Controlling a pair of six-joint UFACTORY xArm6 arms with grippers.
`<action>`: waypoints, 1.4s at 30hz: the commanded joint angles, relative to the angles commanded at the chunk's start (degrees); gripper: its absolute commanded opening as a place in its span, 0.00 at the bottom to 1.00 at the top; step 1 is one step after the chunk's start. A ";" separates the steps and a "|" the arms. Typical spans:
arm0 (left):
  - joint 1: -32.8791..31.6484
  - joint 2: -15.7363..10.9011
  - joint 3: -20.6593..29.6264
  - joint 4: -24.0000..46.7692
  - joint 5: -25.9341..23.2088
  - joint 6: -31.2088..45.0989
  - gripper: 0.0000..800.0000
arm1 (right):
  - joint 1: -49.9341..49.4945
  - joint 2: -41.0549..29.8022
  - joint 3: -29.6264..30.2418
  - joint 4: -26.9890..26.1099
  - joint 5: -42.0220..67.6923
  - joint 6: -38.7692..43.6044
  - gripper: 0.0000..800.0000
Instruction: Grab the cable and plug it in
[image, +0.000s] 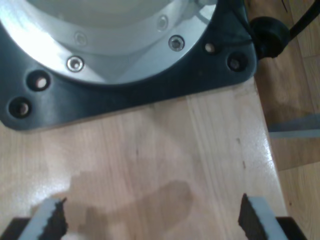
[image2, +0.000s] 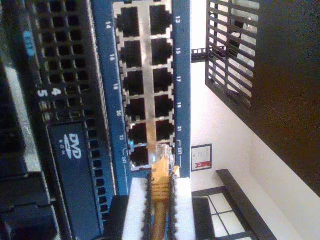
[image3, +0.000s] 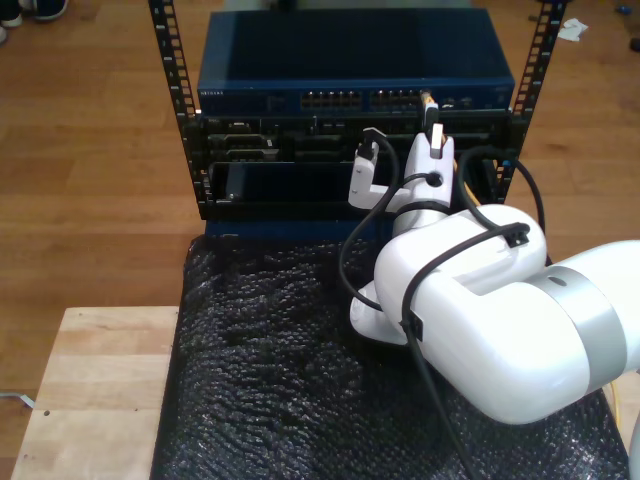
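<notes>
Nearest the lens in the second wrist view, my second gripper (image2: 161, 200) is clamped on the cable (image2: 159, 210), its white padded fingers (image2: 137, 210) pressing the yellow-orange boot from both sides while the clear plug (image2: 163, 156) juts out ahead of them. The plug tip sits right at the lowest pair of ports on the blue network switch (image2: 150, 90), low in the middle of that frame, but I cannot tell whether it has entered a socket or only touches the rim. In the exterior view the white arm (image3: 470, 320) fills the lower right, and the plug (image3: 427, 103) meets the switch (image3: 355, 65) in the rack (image3: 170, 110) at upper centre-right. I judge the grab done and the insertion in hand: the next move calls for lining the plug square with one port and pushing straight in until it seats. My first gripper (image: 150, 220) hangs with jaws spread wide and empty above a wooden table (image: 165, 150), near a black mounting base (image: 150, 90).
</notes>
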 joint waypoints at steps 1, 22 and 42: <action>0.00 0.00 0.00 0.00 0.09 0.00 1.00 | 0.00 0.00 -0.09 0.00 0.00 0.00 0.00; 0.00 0.00 0.00 0.00 0.09 0.00 1.00 | 0.09 1.41 -3.52 -0.18 0.62 -0.26 0.00; 0.00 0.00 0.09 0.00 0.09 0.00 1.00 | 0.18 -0.35 -0.70 -2.11 0.62 -0.09 0.30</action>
